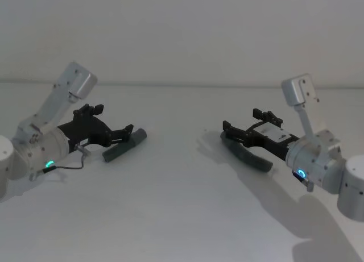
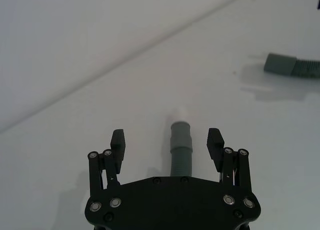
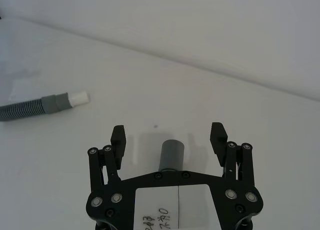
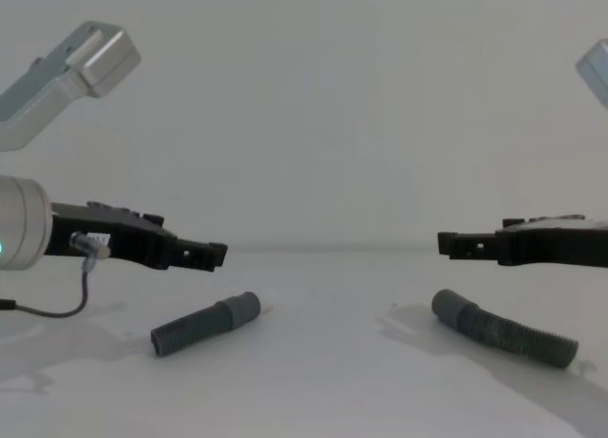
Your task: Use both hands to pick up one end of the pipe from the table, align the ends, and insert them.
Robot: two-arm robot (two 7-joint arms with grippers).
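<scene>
The shorter pipe piece point(image 1: 124, 145) lies on the white table point(image 1: 182, 216) at the left, its grey cuff and white tip point(image 2: 180, 112) pointing away from my left arm. My left gripper point(image 1: 122, 134) hovers open just above it, fingers either side of the hose point(image 2: 181, 152). At the right lies the longer, slightly bent piece point(image 1: 247, 152), with its plain grey socket point(image 3: 172, 155) facing the middle. Over it my right gripper point(image 1: 228, 127) hangs open, not touching. From the chest, both grippers point(image 4: 211, 254) point(image 4: 451, 242) are clear of the short piece point(image 4: 204, 324) and the long piece point(image 4: 503, 332).
A plain white wall meets the table along its far edge point(image 1: 182, 84). A thin cable point(image 1: 71, 166) hangs in a loop at my left wrist. A wide strip of bare table separates the two pieces.
</scene>
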